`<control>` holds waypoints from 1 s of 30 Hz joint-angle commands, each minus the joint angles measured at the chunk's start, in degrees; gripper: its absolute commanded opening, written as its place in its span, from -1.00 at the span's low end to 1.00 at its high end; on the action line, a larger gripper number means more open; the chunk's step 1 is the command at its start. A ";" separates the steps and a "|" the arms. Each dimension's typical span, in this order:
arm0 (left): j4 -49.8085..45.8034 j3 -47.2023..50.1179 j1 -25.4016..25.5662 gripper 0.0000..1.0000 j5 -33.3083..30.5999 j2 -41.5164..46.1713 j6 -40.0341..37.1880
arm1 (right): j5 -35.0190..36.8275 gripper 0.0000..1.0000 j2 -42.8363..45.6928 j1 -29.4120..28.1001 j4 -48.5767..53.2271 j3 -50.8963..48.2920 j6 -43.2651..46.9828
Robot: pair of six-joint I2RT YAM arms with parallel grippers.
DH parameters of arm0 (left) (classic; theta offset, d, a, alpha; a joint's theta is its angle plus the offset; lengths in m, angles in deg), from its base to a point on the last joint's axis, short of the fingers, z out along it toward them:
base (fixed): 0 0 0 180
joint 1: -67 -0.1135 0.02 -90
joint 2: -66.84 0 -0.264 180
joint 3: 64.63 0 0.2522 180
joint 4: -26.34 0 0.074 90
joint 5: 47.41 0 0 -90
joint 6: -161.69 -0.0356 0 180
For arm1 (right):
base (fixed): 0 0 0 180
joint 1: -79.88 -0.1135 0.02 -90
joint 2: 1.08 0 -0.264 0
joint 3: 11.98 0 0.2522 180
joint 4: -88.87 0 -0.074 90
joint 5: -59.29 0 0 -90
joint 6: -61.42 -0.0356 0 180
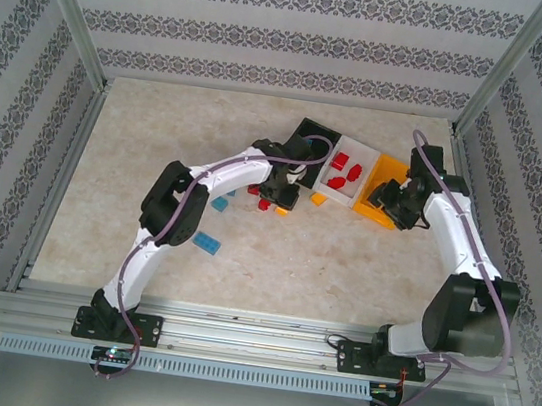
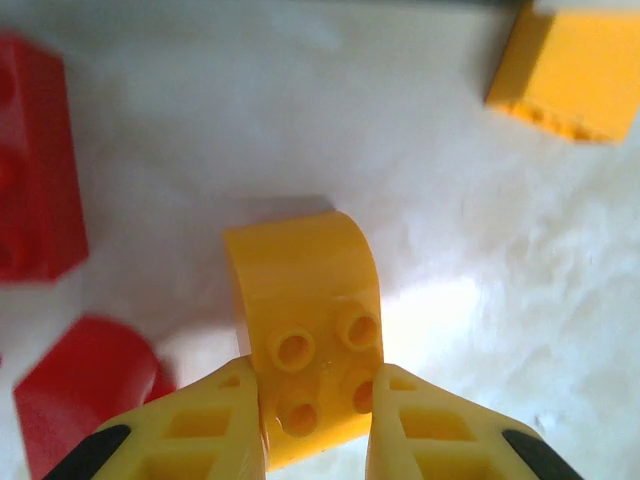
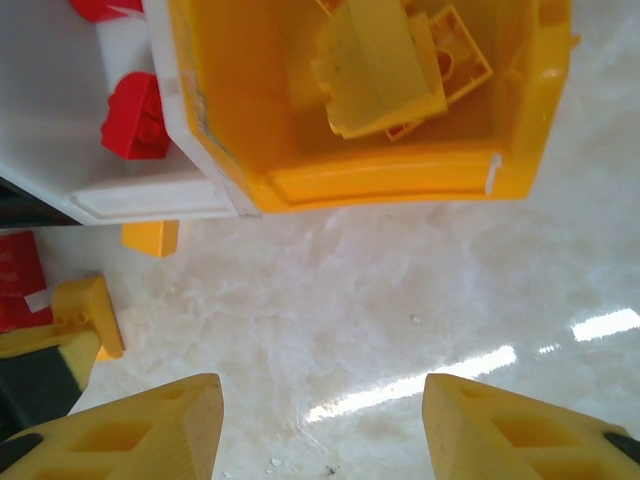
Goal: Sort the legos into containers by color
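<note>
Left tool [image 2: 318,388] pinches a yellow lego [image 2: 300,285]; right tool [image 3: 320,400] spread, seemingly hovering.

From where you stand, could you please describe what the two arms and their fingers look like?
The left arm and right arm have white links and black joints, each trailed by a greyish-purple cable. The left fingers and right fingers are yellow plastic with ribbed cut-outs and black patches.
</note>
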State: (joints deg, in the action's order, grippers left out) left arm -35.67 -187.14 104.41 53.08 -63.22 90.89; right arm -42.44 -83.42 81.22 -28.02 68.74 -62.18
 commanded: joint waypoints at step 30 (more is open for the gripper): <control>42.45 -46.73 4.81 -0.36 22.59 -30.99 59.40 | -5.21 0.24 30.76 4.02 1.56 -15.85 -7.57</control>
State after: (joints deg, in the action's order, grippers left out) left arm -1.44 -231.68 108.30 75.39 -91.22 141.31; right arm -46.68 -54.33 84.65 -27.81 53.75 -68.87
